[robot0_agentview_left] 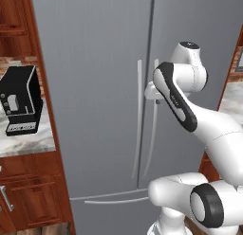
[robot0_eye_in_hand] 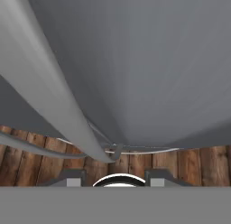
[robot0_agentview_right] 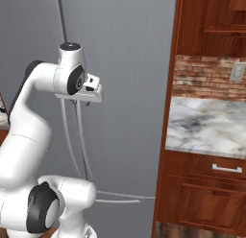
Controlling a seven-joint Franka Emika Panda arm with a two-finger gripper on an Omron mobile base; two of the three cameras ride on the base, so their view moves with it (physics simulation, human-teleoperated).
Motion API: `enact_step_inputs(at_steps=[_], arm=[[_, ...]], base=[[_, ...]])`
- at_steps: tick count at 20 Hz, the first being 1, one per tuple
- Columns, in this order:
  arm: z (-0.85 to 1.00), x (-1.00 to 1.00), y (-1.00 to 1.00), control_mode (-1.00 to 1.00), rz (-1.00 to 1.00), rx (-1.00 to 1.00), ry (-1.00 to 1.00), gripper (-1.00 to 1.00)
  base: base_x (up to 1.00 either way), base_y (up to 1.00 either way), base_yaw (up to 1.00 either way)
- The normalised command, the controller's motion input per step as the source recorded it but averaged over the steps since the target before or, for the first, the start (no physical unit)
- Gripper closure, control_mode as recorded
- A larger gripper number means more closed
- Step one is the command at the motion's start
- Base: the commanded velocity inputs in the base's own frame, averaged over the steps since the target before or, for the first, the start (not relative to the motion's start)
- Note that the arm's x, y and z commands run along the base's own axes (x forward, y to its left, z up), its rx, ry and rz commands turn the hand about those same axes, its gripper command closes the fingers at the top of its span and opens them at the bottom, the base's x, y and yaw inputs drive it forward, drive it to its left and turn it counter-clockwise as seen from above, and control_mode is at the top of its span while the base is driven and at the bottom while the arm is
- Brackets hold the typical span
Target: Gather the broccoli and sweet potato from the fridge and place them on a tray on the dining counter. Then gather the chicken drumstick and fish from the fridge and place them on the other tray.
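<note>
From the left base view, the gripper point(robot0_agentview_left: 153, 94) sits at the right fridge door handle point(robot0_agentview_left: 154, 134), a tall bar running up and down. From the right base view, the fridge point(robot0_agentview_right: 125, 64) is closed, so the food is probably inside. From the hand view, the handle point(robot0_eye_in_hand: 49, 92) runs from the upper left down to just above the gap between the fingertips point(robot0_eye_in_hand: 73, 179); whether they hold it cannot be told.

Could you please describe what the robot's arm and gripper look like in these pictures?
The arm is made of rounded, glossy white segments with dark grey to black joint bands and round dark end caps, and no loose cables show. The gripper has a white hand body seen in the base views and two small dark grey finger tips in the hand view.
</note>
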Motion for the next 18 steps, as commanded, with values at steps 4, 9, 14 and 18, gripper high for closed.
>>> enact_step_inputs(at_steps=[4, 9, 14, 18], arm=[[0.0, 0.0, 0.0, 1.0, 0.0, 0.0, 0.0, -1.0], [0.0, 0.0, 0.0, 1.0, 0.0, 0.0, 0.0, -1.0], [0.0, 0.0, 0.0, 1.0, 0.0, 0.0, 0.0, -1.0], [0.0, 0.0, 0.0, 1.0, 0.0, 0.0, 0.0, -1.0]], base=[[-0.06, 0.0, 0.0], [-0.5, 0.09, 0.01], [-0.59, 0.17, 0.0], [-0.3, 0.25, -0.01]])
